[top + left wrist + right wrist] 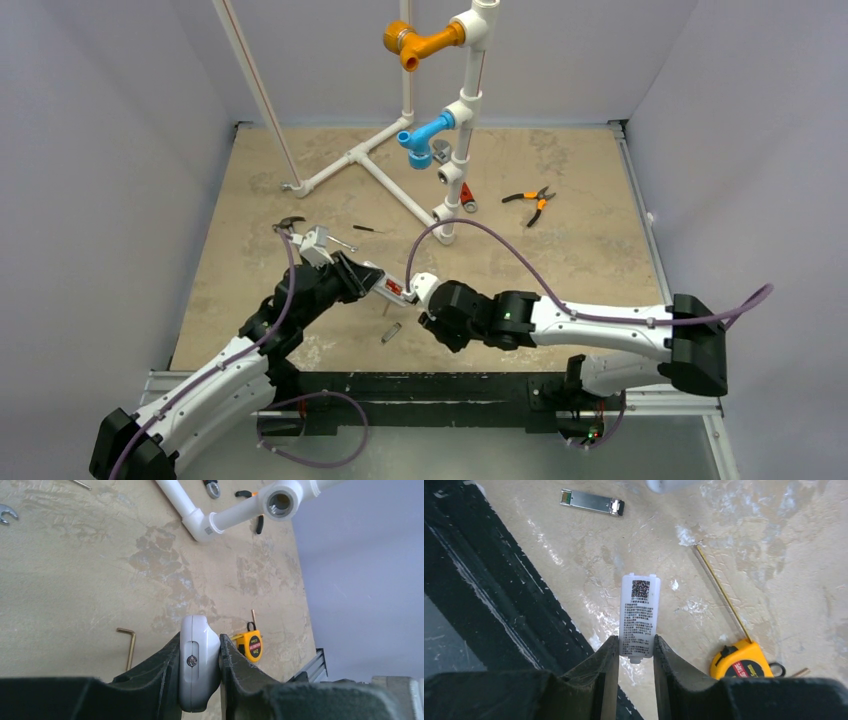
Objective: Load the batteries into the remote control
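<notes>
My left gripper (200, 637) is shut on the white remote control (197, 680), seen end-on with a small screw in its side. From above, the remote (383, 284) is held over the table between the two arms, with red batteries (394, 291) showing in its open back. My right gripper (635, 639) is shut on a small white battery cover (639, 605) with a printed label and code. The cover sticks out past the fingertips. In the top view this gripper (418, 288) is right next to the remote's end.
A yellow tape measure (741, 660) with its tape drawn out lies on the table under the grippers. A small metal module (592, 501) and a hex key (129, 645) lie nearby. A white pipe frame (400, 180), pliers (530, 203) and a wrench (335, 240) lie farther back. A black rail (420, 385) runs along the near edge.
</notes>
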You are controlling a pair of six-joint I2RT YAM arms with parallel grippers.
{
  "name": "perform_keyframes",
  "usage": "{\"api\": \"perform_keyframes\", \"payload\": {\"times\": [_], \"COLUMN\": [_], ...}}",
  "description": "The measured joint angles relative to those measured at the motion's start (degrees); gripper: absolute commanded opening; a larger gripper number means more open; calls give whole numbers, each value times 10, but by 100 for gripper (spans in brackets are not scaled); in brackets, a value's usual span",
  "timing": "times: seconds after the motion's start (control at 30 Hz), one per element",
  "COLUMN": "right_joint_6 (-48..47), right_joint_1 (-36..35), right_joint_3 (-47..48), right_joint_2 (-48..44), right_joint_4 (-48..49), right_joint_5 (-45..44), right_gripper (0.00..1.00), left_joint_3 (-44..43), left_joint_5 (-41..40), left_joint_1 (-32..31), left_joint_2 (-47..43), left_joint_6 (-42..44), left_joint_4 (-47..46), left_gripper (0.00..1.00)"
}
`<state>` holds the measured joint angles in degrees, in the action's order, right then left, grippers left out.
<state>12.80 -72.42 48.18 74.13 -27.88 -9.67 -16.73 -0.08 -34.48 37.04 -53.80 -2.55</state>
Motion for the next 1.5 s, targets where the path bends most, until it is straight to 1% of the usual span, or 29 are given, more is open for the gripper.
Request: {"api": "perform_keyframes", "payload": {"times": [0.1,0.2,0.33,0.43,0.63,0.87,1.17,1.5], "right_joint_6": [-14,-34,-63,-77,-103,-115,-118,-124], "right_joint_1": [0,0,1,6,33,60,60,60], "right_joint_3": [1,16,64,92,141,160,169,171], "right_joint_2": [-37,-59,-63,-64,-61,-52,-2,4], "right_joint_4": [-9,-28,-50,-55,-90,-109,-106,-84], "right_joint_5": [-3,-9,-36,-49,-43,-25,-11,-6], "right_gripper": [24,23,21,26,27,24,22,22], "left_joint_3": [5,17,23,25,25,25,25,24], "left_joint_5": [14,34,66,90,137,151,153,175], "left_joint_1": [0,0,0,0,0,0,0,0], "left_joint_2": [0,0,12,33,61,60,79,107], "left_joint_6": [-9,-22,-38,-48,-71,-89,-102,-103], "left_joint_4": [-33,-75,-123,-158,-203,-223,-222,-236], "left_gripper": [0,0,0,0,0,0,0,0]}}
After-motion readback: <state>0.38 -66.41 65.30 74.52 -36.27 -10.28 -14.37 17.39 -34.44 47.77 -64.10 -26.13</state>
